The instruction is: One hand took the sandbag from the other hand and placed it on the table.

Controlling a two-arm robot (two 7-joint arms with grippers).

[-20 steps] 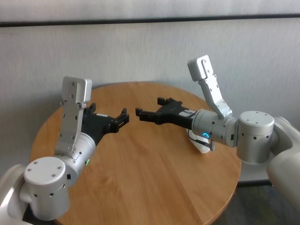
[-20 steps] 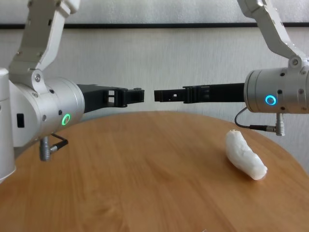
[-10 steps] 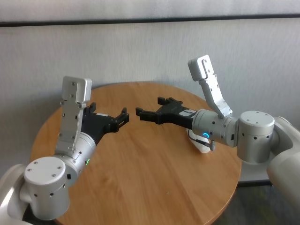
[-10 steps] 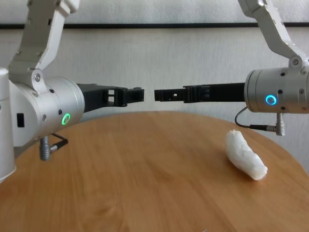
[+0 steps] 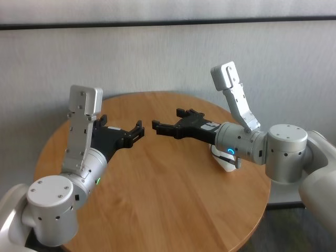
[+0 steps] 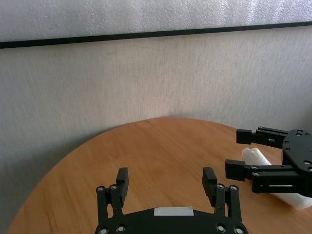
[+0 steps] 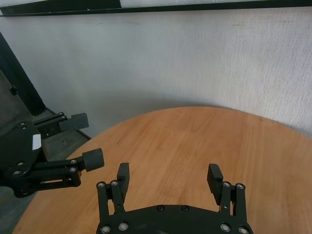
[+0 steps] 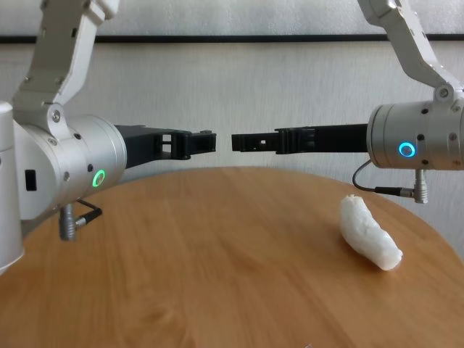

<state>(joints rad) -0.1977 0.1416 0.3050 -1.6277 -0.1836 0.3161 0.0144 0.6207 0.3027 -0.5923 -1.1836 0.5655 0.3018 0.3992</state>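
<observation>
Hovering with fingers spread wide and empty, our right gripper (image 8: 243, 141) faces our equally open, empty left gripper (image 8: 206, 143), tips near but apart above the table (image 8: 217, 254). We judge the task done: the sandbag (image 8: 370, 233) lies flat beneath our right wrist, long axis running from far-centre toward the near-right edge.

1. My right gripper (image 5: 169, 119), blue ring on the wrist, hangs above the table (image 5: 157, 199), fingers spread, nothing between them.
2. My left gripper (image 5: 122, 126), green ring, faces it fingertip to fingertip across a narrow gap; fingers apart, empty.
3. Sandbag (image 5: 222, 160) lies on the wood under my right wrist, mostly hidden by it.
</observation>
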